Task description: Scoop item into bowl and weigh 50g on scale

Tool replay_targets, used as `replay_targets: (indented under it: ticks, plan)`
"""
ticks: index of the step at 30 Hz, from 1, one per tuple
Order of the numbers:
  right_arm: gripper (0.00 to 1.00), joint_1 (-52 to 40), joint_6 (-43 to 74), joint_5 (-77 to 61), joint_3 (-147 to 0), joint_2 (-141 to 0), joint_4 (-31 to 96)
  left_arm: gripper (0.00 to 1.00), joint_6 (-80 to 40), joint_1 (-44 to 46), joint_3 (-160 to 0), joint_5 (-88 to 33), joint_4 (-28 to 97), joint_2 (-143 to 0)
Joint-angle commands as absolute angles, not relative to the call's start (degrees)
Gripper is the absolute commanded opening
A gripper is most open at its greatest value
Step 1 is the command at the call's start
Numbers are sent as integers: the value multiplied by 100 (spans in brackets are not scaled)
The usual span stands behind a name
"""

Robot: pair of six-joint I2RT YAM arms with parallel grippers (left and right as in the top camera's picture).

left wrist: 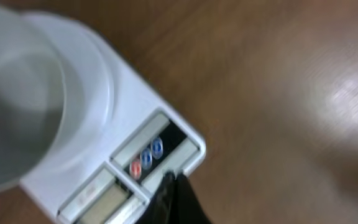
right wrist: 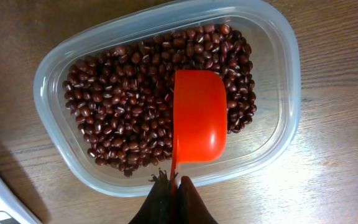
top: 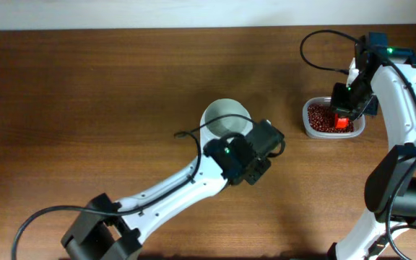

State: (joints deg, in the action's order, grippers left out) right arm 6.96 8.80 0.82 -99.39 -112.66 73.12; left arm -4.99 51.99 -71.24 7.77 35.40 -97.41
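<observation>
1. Right claw (right wrist: 171, 190) pinches your red scoop (right wrist: 199, 115) by the handle. The cup is empty, its long axis running straight out over the beans (right wrist: 117, 106).
2. Beans lie in a clear container (right wrist: 278, 56) near the far right corner; your right arm is nearer.
3. Bowl (top: 226, 117) sits on the scale (left wrist: 135, 106) mid-surface, well apart from the scoop toward the left edge.
4. Left claw (left wrist: 176, 199) is pressed together at the scale's front.
5. Surface (top: 107, 94) is brown wood, with pale wall beyond.

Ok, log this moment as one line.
left claw: shut, by scale buttons | right claw: shut on orange scoop over beans in container | bowl: on scale, empty
</observation>
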Motion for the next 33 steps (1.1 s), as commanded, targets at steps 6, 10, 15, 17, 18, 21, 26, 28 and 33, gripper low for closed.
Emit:
replay_targets:
  ticks: [6, 10, 15, 17, 18, 21, 26, 28, 33]
  plan:
    - [9, 681, 836, 71, -9920, -11227, 7301, 0, 681, 4923, -6351, 937, 3210, -9717]
    - [9, 681, 836, 71, -9920, -11227, 7299, 0, 958, 4694, -6252, 878, 2775, -10092]
    - [9, 681, 838, 71, -9920, -11227, 7299, 0, 1068, 4692, -6252, 808, 2620, -10346]
    - [9, 681, 838, 71, -9920, -11227, 7299, 0, 1149, 4696, -6252, 814, 2615, -10392]
    - [9, 681, 838, 71, -9920, -11227, 7297, 0, 1170, 4689, -6252, 812, 2602, -10462]
    - [9, 681, 838, 71, -9920, -11227, 7299, 0, 1214, 4711, -6254, 805, 2574, -10586]
    - [9, 681, 838, 69, -9920, -11227, 7299, 0, 1212, 4735, -6294, 775, 2681, -10589]
    - [9, 681, 838, 71, -9920, -11227, 7297, 0, 1210, 4733, -6294, 775, 2661, -10630]
    - [9, 681, 838, 69, -9920, -11227, 7223, 0, 1208, 4735, -6294, 862, 2598, -10779]
